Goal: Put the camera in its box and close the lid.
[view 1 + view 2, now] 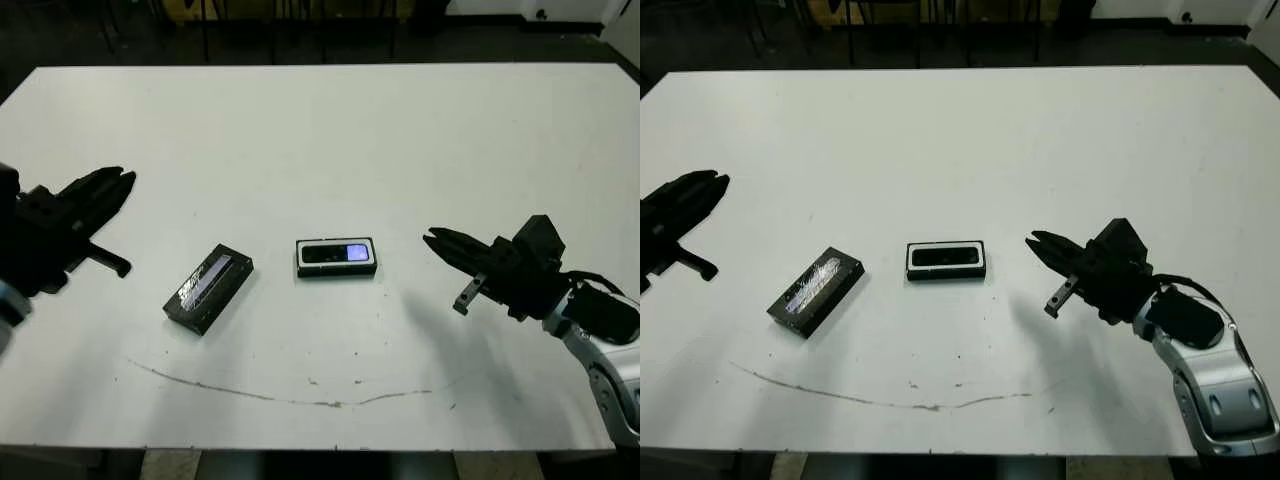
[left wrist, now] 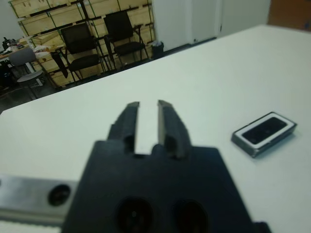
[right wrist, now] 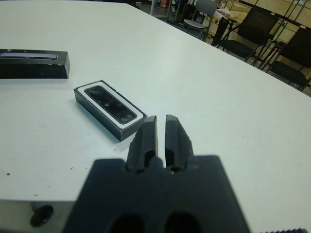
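At the left edge of the white table [image 1: 320, 130], the left gripper [image 1: 118, 181] hovers with its two black fingers [image 2: 130, 124] nearly together, a narrow slit between them, grasping nothing. Right of it lies the shallow black rectangular lid [image 1: 208, 287], angled, its pale glossy strip facing up. Near the table's middle, just apart from the lid, sits the small black box with a white inner lining [image 1: 336, 257]; the flat black camera with a bluish shiny patch [image 1: 338, 252] already rests inside it. Further right, the right gripper [image 1: 433, 240] points toward the box, fingers [image 3: 146, 138] almost closed and empty.
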Robot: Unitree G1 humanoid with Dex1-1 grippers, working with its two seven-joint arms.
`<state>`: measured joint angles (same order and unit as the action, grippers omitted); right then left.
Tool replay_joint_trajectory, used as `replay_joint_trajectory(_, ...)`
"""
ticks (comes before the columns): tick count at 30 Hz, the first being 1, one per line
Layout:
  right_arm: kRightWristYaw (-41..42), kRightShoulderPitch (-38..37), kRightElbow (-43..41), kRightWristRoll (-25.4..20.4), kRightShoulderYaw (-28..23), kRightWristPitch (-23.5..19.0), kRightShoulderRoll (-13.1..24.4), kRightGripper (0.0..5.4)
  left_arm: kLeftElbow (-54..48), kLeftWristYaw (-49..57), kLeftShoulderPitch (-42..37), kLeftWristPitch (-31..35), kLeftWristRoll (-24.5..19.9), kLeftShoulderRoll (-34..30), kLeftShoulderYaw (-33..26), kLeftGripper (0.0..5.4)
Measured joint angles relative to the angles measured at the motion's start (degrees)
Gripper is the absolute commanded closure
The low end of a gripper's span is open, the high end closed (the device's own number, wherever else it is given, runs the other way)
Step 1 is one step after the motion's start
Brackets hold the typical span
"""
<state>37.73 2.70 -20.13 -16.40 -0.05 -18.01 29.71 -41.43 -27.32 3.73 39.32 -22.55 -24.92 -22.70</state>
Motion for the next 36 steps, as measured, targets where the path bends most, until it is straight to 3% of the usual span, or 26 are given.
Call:
replay_joint_trajectory(9, -0.11, -0.66, 0.3, -0.02, -0.09, 0.07, -0.06, 5.4, -1.8, 0.39, 5.56, 3.08, -1.25, -1.83, 6.3, 2.18)
replay_joint_trajectory(21, -0.12, -0.75, 0.84, -0.77, -0.08, 0.06, -0.18, 5.4, -1.22, 1.96, 4.55, 9.22, -4.47, -3.76, 7.36, 0.01)
replay_joint_trajectory(28, -0.12, -0.77, 0.9, -0.6, -0.03, 0.1, -0.18, 5.4, -0.32, 5.36, 2.73, 17.54, -9.82, -2.74, 7.19, 0.01)
replay_joint_trajectory(36, -0.1, -0.76, 0.98, -0.7, 0.01, 0.09, -0.17, 5.4, 0.67, 4.98, 2.89, 18.53, -13.11, -2.94, 7.71, 0.01)
